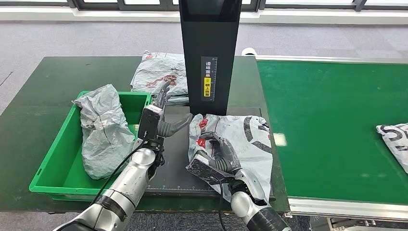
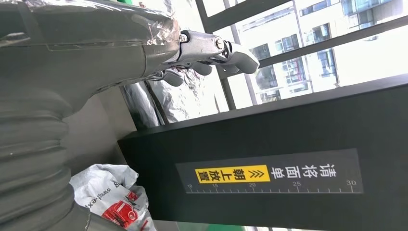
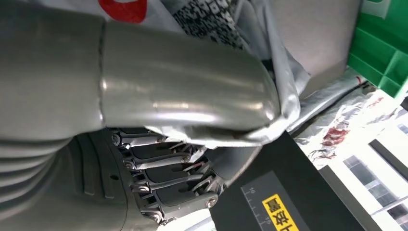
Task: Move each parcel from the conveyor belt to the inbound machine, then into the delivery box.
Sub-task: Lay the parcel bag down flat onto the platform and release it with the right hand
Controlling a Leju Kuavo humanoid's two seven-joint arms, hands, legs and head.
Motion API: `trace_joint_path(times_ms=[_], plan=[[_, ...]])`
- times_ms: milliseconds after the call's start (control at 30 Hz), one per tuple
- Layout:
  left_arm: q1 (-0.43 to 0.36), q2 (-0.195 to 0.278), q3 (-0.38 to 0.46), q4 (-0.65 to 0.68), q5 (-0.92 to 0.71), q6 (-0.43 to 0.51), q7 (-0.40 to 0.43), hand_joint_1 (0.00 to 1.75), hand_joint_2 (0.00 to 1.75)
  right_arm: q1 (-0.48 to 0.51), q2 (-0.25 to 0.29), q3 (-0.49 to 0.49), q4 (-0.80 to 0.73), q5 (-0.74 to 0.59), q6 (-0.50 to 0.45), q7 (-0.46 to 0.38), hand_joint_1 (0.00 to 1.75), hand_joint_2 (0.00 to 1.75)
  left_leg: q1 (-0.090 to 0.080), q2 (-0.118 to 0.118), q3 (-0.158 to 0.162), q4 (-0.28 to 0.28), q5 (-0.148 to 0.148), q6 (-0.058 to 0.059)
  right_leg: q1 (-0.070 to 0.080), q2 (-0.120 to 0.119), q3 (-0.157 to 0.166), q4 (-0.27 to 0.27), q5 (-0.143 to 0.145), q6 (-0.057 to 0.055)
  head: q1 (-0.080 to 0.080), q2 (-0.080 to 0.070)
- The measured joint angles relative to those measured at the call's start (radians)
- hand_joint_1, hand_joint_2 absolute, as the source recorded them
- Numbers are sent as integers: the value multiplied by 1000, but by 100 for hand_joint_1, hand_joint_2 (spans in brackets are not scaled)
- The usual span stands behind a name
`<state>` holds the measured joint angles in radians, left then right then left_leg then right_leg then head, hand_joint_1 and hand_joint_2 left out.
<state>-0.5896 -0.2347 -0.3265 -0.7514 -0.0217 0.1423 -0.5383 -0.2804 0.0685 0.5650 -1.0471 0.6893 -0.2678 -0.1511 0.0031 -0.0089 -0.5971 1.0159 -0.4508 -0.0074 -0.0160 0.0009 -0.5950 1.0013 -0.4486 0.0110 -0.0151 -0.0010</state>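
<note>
While the right hand (image 1: 219,156) grips a grey printed parcel (image 1: 240,139) lying on the inbound machine's black platform (image 1: 175,159), the left hand (image 1: 161,118) hovers unclenched beside it, holding nothing; another parcel (image 1: 103,130) sits in the green delivery box (image 1: 53,168); a third (image 1: 397,142) lies on the conveyor belt (image 1: 327,125).

A dark green table (image 1: 53,86) fills the left and centre of the frame, set on grey carpeted floor (image 1: 72,38) that runs across the top, where a white sill and dark-framed windows (image 1: 298,5) line the upper edge under bright daylight.
</note>
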Motion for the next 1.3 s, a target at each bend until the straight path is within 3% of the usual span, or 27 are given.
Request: trace_joint_path(times_ms=[267,400,467,567,633,733,933,1300], plan=[[0,6,-1,-1,0,0,0,0,175,-1,-2,0,19,0,-1,1,0,0,0,0,0,0,0,0,0,0,0,0,0,0,0,0],[6,9,-1,-6,0,-6,1,0,175,4,-3,-4,20,9,-51,-3,0,0,0,0,0,0,0,0,0,0,0,0,0,0,0,0],[15,14,-1,-12,-2,-27,-3,0,175,20,-7,-18,5,-14,-100,-41,0,0,0,0,0,0,0,0,0,0,0,0,0,0,0,0],[32,25,-6,-23,-25,-96,-17,0,175,75,-17,-71,-78,-130,-166,-188,0,0,0,-1,-1,0,0,0,0,-1,-1,0,0,0,0,0],[39,31,-21,-28,-58,-135,-22,0,175,114,-22,-115,-147,-217,-189,-281,0,0,0,-1,-1,0,-1,0,0,-1,-1,-1,0,0,0,0],[54,35,-56,-39,-113,-157,-23,0,175,168,-23,-172,-237,-298,-204,-357,0,0,0,-1,-1,0,-1,1,-1,-1,-1,-1,-1,1,0,0],[83,37,-129,-40,-178,-192,-14,0,175,245,-16,-253,-355,-368,-233,-415,0,0,-1,-1,-1,0,-1,1,-1,-1,-1,-1,-1,1,0,0],[99,4,-234,55,-317,-164,18,0,175,286,6,-379,-434,-429,-229,-431,0,0,-1,0,-1,0,-1,1,-1,0,-1,-1,-1,1,0,0]])
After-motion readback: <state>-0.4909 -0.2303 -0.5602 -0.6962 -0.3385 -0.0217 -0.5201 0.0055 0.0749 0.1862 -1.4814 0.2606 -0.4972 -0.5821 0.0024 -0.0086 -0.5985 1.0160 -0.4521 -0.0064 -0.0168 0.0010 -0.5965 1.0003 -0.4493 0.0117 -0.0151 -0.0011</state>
